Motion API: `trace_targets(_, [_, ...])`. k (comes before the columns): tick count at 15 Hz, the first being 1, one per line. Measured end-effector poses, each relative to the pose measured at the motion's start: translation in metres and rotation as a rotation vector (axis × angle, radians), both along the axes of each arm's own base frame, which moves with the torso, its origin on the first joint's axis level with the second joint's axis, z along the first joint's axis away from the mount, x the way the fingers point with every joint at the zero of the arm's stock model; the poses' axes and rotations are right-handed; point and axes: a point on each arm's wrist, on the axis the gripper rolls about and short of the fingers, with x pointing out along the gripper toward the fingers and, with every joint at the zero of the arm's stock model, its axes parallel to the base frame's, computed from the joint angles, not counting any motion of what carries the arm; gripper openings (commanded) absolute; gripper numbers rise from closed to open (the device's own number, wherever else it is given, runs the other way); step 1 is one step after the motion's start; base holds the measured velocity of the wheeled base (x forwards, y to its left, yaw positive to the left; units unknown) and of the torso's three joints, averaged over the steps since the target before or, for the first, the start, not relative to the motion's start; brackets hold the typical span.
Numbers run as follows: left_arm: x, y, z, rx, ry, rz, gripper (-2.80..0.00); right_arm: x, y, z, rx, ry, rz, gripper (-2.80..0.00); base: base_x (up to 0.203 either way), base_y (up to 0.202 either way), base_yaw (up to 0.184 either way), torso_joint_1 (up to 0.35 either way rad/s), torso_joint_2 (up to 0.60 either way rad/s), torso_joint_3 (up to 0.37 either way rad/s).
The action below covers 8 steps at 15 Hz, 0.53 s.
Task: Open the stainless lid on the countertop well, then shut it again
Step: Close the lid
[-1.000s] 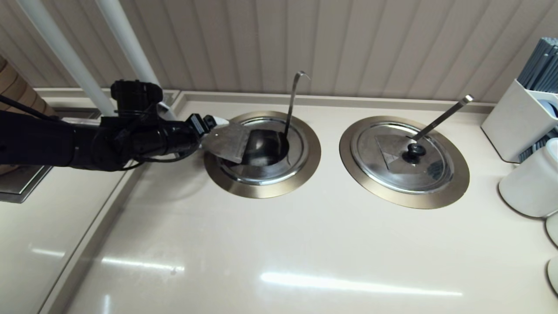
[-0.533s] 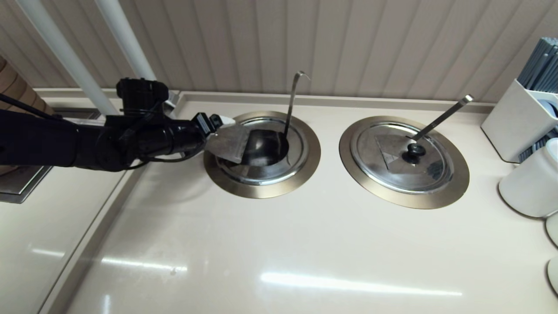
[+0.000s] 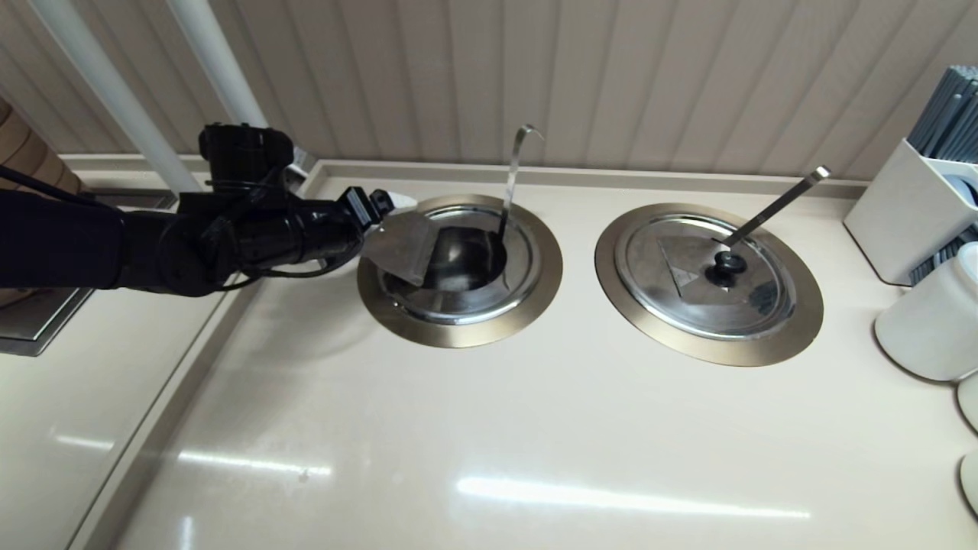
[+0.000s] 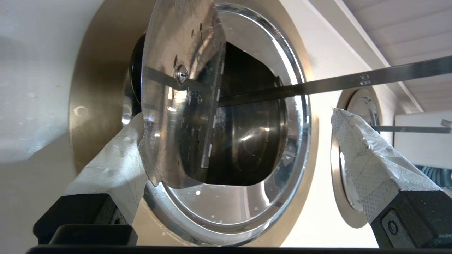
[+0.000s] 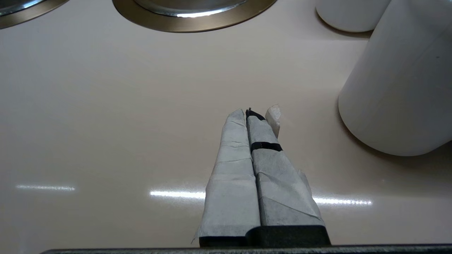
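Observation:
The countertop well (image 3: 458,334) lies left of centre, its brass-toned flange (image 4: 82,88) around a dark bowl (image 4: 247,141). The stainless lid's near flap (image 3: 403,244) stands folded up on its hinge, shiny underside (image 4: 176,106) facing the wrist camera; the lid's fixed part (image 3: 458,302) still covers the rest. A thin hook-tipped ladle handle (image 3: 513,164) rises from the opening. My left gripper (image 4: 238,118) is open wide; one taped finger (image 4: 116,155) rests against the flap's outer face beside the black knob (image 4: 135,67), the other (image 4: 367,158) hangs far off. My right gripper (image 5: 254,114) is shut on nothing, low over the counter.
The twin lid (image 3: 688,302), with a black knob and a straight square-tipped handle (image 3: 779,197), covers the right-hand ring (image 5: 159,21). A white jar (image 3: 928,321) (image 5: 399,88) and a white holder box (image 3: 894,214) stand at the right edge. A wall runs close behind both wells.
My left gripper has crept a little right and toward the wall, and the raised flap has tipped slightly further up with it. The right arm has not moved.

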Motion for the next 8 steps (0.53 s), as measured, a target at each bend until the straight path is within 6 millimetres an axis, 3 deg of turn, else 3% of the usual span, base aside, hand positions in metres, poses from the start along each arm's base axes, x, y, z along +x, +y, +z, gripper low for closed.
trace_targets(8, [-0.017, -0.014, 0.014, -0.019, -0.023, -0.041, 0.0, 0.0, 0.0, 0.0, 0.0, 0.0, 0.0, -2.8, 0.0, 0.0, 0.0, 0.0, 0.0, 0.0])
